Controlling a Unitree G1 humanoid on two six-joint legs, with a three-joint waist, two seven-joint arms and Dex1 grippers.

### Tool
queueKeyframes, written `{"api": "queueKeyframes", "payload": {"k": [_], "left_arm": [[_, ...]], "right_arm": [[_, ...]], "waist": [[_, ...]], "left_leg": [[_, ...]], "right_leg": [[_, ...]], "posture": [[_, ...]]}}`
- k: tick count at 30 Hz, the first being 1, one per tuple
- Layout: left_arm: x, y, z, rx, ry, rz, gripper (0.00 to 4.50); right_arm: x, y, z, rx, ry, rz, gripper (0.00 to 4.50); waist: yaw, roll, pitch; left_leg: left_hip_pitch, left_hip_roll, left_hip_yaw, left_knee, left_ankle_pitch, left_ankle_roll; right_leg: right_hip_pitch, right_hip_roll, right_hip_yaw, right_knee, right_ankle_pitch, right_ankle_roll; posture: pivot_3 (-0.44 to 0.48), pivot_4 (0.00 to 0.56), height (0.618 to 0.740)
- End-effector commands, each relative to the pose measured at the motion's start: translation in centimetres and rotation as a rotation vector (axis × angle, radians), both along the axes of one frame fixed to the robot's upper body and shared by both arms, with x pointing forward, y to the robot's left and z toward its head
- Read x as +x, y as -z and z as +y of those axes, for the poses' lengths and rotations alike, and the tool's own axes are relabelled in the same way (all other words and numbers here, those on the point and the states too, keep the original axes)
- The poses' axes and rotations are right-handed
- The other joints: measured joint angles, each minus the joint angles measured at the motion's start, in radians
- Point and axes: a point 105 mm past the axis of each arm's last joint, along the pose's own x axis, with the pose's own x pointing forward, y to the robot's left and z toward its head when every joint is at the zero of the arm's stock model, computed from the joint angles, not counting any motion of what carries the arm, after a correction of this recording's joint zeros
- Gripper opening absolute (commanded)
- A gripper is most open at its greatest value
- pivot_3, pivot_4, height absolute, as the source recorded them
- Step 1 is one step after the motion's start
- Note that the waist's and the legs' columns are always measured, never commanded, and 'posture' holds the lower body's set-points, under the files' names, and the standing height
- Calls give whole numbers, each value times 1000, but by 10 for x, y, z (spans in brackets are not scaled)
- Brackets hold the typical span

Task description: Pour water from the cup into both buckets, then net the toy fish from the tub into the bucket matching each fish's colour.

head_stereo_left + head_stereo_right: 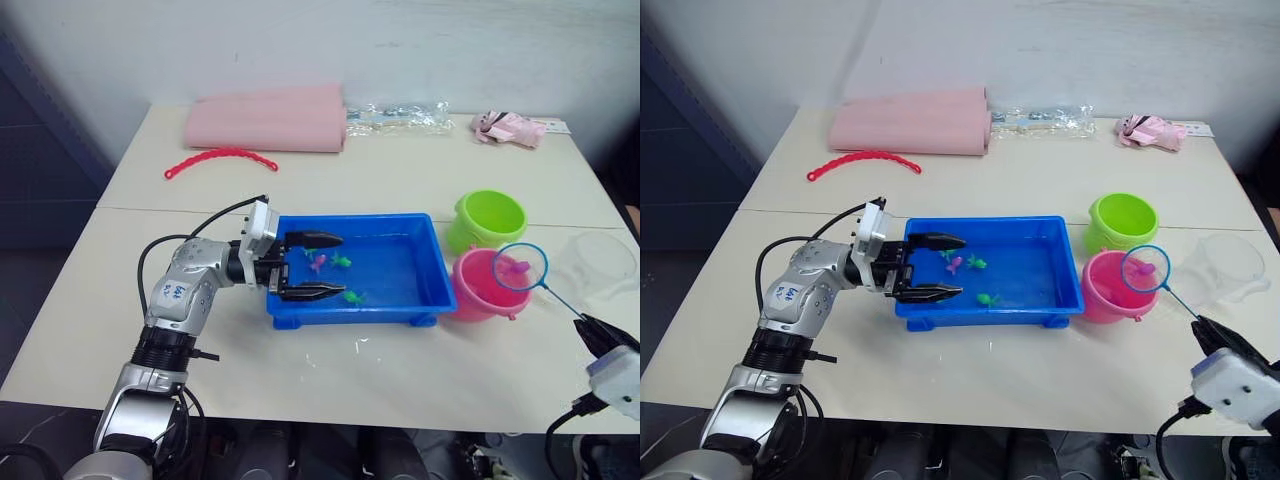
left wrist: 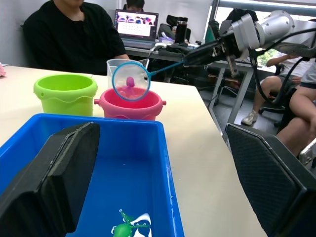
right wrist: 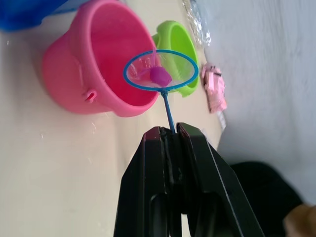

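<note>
Net (image 1: 521,266) (pink fish (image 3: 160,76) inside) overhangs pink bucket's (image 1: 480,292) rim.

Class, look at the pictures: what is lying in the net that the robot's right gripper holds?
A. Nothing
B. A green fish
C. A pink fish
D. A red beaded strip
C: the net in the right gripper carries a pink fish, held over the pink bucket.
</note>
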Motion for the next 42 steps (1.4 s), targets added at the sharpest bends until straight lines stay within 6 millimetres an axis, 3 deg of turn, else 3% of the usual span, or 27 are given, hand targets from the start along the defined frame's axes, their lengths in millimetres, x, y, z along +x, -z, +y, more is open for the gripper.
{"api": "queueKeyframes", "payload": {"k": [1, 13, 20, 23, 26, 28, 31, 35, 42], "left_arm": [[-1, -2, 0, -20, -13, 3, 4422], [1, -8, -2, -79, -39, -11, 4422], [0, -9, 4, -84, -55, -23, 4422], [1, -12, 18, -100, -92, -21, 4422], [2, -10, 36, -79, -123, -5, 4422], [4, -10, 53, -55, -169, 0, 4422], [8, -13, 72, -56, -249, -4, 4422], [10, -16, 91, -57, -372, -17, 4422], [-8, -7, 102, -6, -432, 32, 4422]], "right_arm": [[-6, -7, -8, -181, 3, -40, 0], [-4, -24, -13, -438, -86, -175, 0], [0, -24, -19, -372, -109, -170, 0], [5, -33, 3, 121, -159, -198, 0], [14, -43, 16, 474, -194, -179, 0], [22, -47, 29, 698, -247, -111, 0], [35, -52, 55, 895, -325, 32, 0], [62, -43, 91, 969, -363, 253, 0], [98, -14, 137, 941, -381, 485, 0]], "waist": [[0, 0, 0], [-2, 0, 0], [-3, 0, 0], [-6, 0, 0], [-13, 0, 0], [-20, 0, 0], [-20, 0, 0], [-22, 0, 0], [-17, 0, 0]], "left_leg": [[0, 0, 0, 0, 0, 0], [0, 0, 0, 0, 0, 0], [0, 1, 0, 0, 0, 0], [0, 1, 0, 0, 0, 0], [2, 2, -1, 1, 0, 0], [3, 3, -1, 1, 0, 0], [3, 4, -2, 1, 0, 0], [2, 4, -3, 2, -1, 1], [-1, 4, -5, 2, -1, 0]], "right_leg": [[0, 0, 0, 0, 0, 0], [0, 0, 0, 0, 0, 0], [0, 0, 0, 0, 0, 0], [1, 0, 0, 0, 0, 0], [3, 1, 0, 0, 0, 0], [4, 1, 0, 0, 0, 0], [4, 1, -1, 0, 0, 0], [4, 0, -1, 0, 0, 0], [3, 1, -1, 0, 0, -1]], "posture": [[0, 150, 740], [0, 150, 740], [0, 150, 740], [0, 150, 740], [0, 150, 740], [0, 150, 740], [0, 150, 740], [0, 150, 740], [0, 150, 740]]}}
